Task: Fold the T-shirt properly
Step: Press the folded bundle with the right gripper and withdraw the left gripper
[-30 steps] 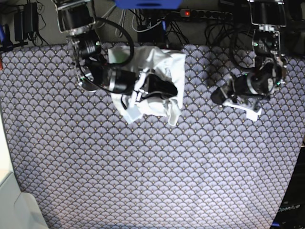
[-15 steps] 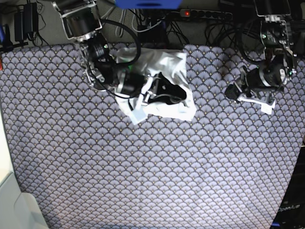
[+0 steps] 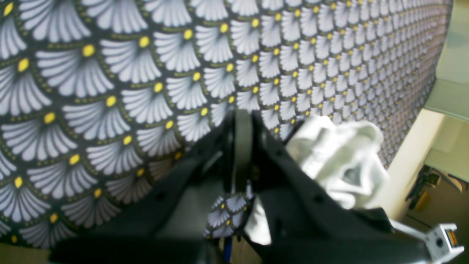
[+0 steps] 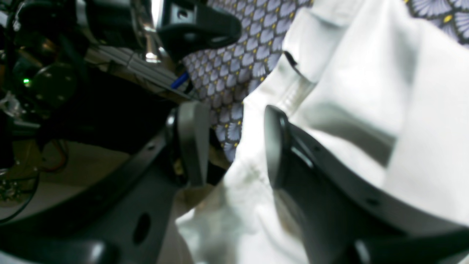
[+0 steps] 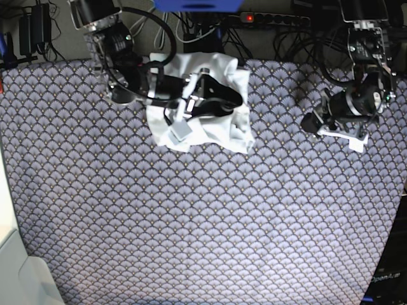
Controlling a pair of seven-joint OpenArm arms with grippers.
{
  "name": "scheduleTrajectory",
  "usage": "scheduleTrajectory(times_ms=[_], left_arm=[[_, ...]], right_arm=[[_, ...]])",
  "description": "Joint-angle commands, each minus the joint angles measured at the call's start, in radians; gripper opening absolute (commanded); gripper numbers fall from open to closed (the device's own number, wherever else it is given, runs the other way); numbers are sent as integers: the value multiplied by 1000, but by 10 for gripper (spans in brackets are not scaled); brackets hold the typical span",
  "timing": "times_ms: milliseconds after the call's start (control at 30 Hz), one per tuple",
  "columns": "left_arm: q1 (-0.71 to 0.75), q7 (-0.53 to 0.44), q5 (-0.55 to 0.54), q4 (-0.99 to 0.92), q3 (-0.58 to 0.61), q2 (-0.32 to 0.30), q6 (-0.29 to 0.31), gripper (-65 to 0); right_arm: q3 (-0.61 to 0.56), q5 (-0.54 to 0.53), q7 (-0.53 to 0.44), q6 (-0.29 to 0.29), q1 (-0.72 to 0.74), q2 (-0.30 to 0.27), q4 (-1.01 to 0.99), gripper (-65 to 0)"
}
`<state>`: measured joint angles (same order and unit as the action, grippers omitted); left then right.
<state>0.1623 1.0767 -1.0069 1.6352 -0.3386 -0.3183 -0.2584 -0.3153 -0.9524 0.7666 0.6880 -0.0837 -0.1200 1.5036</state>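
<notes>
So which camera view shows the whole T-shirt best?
The base view: the T-shirt lies bunched on the patterned cloth, all its outline visible except where the right hand covers it. The right wrist view shows only close, blurred white folds beside the open hand. The left wrist view shows a small, distant, blurred lump behind the shut left hand.

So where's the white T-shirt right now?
In the base view the T-shirt lies bunched near the top edge of the patterned cloth, left of the middle, under the right gripper.
</notes>
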Motion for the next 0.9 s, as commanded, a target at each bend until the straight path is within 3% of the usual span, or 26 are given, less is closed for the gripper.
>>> scheduleTrajectory(times_ms=[0,300,467,733,867], left_arm=[[-14,0,-16,15,-1,-12,5,-643],[-17,0,-22,23,-1,-8,6,-641],[-19,0,-92,50,-1,-11,6,-640],[-17,0,-99,47,-7,-12,6,-640],[-17,0,-97,43,-7,-12,6,-640]], right_arm=[[2,-26,-14,10,3,-7,27,-385],[3,-23,-17,10,-1,-56,16,-385],[-3,-24,-17,10,6,-50,-21,-385],[3,-23,-14,10,-28,-60,219,-385],[15,-23,-16,10,-51,-106,269,-398]])
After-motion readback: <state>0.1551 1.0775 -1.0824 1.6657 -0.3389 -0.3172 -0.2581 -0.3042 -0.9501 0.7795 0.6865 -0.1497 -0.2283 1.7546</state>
